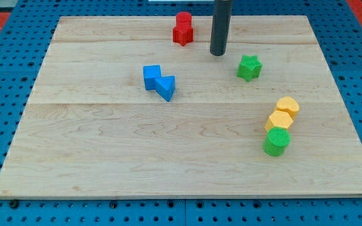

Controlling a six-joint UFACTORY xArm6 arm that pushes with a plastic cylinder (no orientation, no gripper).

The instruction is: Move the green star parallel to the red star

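Note:
The green star [249,67] lies on the wooden board [105,144] at the view's upper right of centre. The red star [182,34] lies near the view's top, with a red round block [183,20] touching it just above. My tip [217,53] rests on the board between the two stars, a little to the upper left of the green star and to the lower right of the red star. It touches neither block.
Two blue blocks [159,81] sit joined left of centre. At the view's right, two yellow blocks [283,113] line up diagonally with a green cylinder [276,142] at their lower end. Blue pegboard surrounds the board.

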